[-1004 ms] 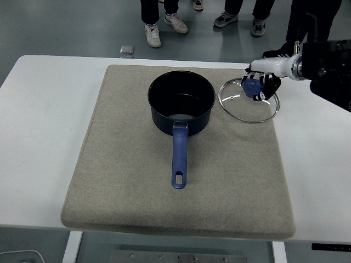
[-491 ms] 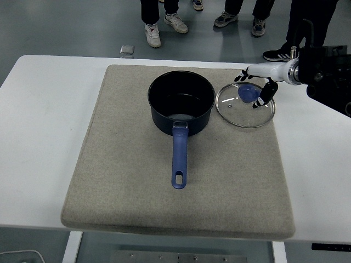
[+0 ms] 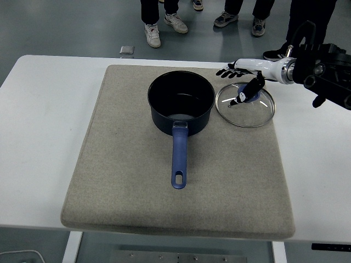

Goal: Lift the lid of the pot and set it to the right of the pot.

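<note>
Right hand [image 3: 243, 82] hovers with fingers spread, holding nothing, over the lid [image 3: 245, 104], which lies flat on the mat [image 3: 137, 181] just right of the pot [image 3: 181, 103], near the worktop's [image 3: 44, 137] far right corner. Pot handle [image 3: 179, 159] points toward the near edge. People's feet [image 3: 164, 24] stand beyond.

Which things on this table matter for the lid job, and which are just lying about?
Part of the job: pot, glass lid lying right of the pot, right hand open above it.
Just there: grey mat, white table, small square object on the floor.
</note>
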Available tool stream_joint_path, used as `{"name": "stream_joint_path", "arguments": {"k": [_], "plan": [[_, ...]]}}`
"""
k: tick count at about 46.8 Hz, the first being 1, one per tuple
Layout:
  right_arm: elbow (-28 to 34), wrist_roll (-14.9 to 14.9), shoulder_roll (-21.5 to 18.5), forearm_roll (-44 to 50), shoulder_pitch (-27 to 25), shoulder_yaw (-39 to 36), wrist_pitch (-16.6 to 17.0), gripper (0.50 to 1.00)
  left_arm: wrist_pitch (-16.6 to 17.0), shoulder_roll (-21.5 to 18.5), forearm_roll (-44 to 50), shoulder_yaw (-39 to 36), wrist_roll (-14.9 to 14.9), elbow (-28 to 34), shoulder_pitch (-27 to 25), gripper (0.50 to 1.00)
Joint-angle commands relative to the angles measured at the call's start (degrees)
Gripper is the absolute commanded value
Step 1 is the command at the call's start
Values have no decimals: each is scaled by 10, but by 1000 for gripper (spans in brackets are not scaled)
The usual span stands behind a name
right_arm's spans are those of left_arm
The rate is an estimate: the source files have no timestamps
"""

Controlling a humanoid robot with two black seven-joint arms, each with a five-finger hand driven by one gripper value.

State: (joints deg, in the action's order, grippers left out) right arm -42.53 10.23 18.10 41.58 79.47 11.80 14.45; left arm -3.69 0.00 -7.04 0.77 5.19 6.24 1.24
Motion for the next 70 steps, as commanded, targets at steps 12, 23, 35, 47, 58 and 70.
{"name": "stream_joint_path", "arguments": {"k": [12, 23, 35, 47, 58, 70], "plan": [[61, -3, -4, -199, -33, -114, 33, 903, 0, 0, 0, 0, 0, 0, 0, 1000], [73, -6, -13, -289, -57, -167, 46, 903, 0, 0, 0, 0, 0, 0, 0, 1000], [75, -25, -20, -430, -79, -191, 44, 903, 0, 0, 0, -1, 0, 0, 0, 1000], [76, -42, -35, -532, -92, -213, 44, 903, 0, 0, 0, -1, 0, 0, 0, 1000], [80, -48, -46, -596, -115, -243, 20, 903, 0, 0, 0, -1, 0, 0, 0, 1000], [80, -42, -47, -607, -132, -257, 8, 909, 0, 0, 0, -1, 0, 0, 0, 1000]]}}
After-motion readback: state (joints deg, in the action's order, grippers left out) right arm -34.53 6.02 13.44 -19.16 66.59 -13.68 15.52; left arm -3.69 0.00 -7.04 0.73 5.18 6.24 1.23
